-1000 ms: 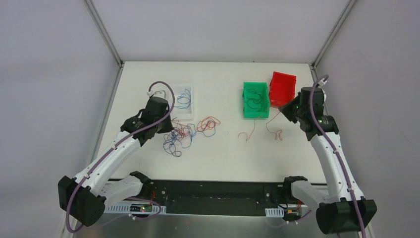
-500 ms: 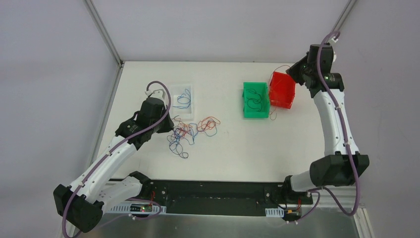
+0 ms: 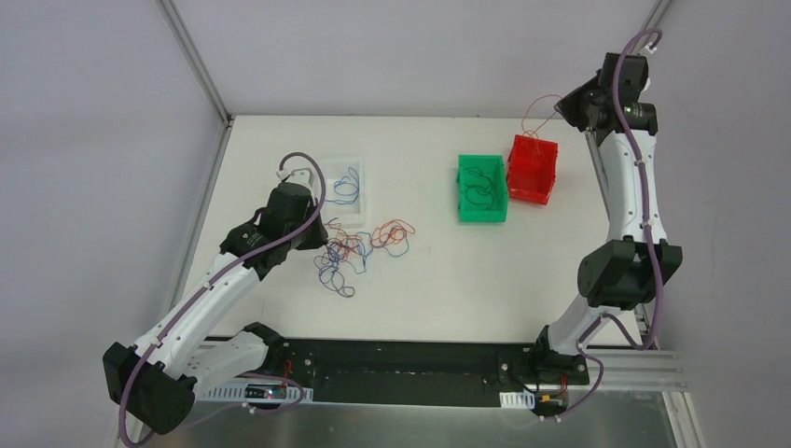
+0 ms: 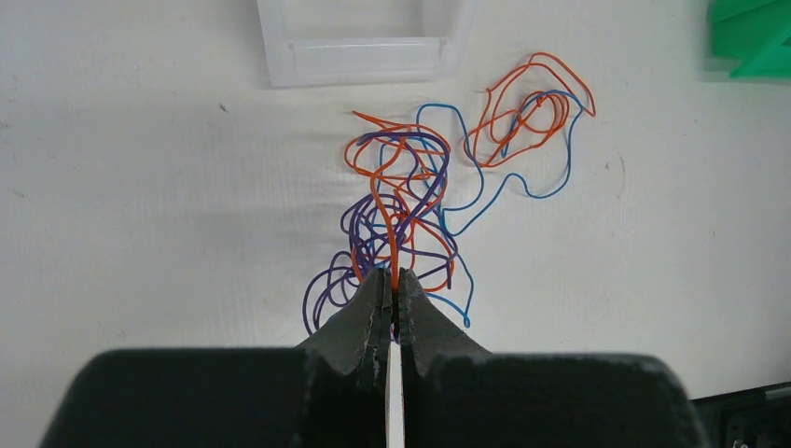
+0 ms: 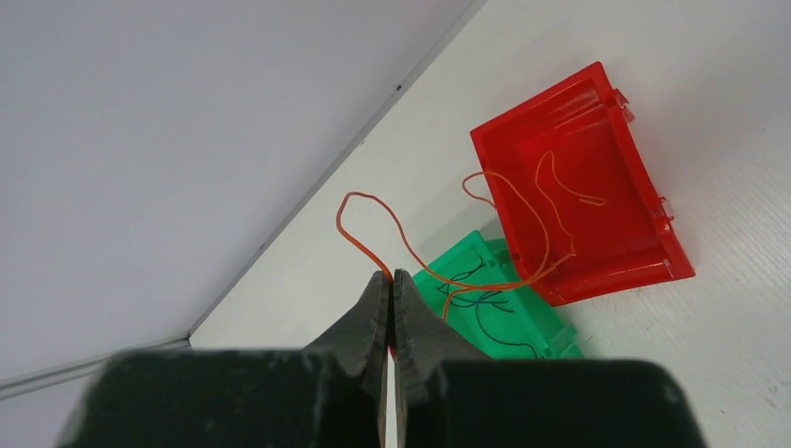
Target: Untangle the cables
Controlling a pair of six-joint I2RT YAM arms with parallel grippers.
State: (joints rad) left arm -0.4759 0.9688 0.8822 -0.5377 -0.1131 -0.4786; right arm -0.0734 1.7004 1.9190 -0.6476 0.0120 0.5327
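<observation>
The white surface (image 3: 448, 280) spreads before you, walled in pale grey, with both arms reaching out from its near edge. Your right arm (image 3: 625, 187) stands tall at the far right corner. Your left arm (image 3: 215, 289) stretches low across the left half.

Right of centre, a green bin (image 3: 483, 217) holding black cables (image 3: 480, 187) sits side by side with a red bin (image 3: 530, 196). Left of centre you see a clear tray (image 3: 347, 213) with a blue cable (image 3: 347, 185) curled inside.

Just in front of that tray lies the tangle of cables (image 4: 401, 205), its red, blue and dark purple strands looped over one another on the surface.

The left fingers (image 4: 393, 280) are pinched together at the near edge of the knot. A red strand runs straight up into their tips.

The right fingers (image 5: 390, 280) are likewise closed tight, high above the red bin. They grip a single red cable (image 5: 362, 194), which loops out from the tips and hangs down, its lower end trailing into the red bin.
</observation>
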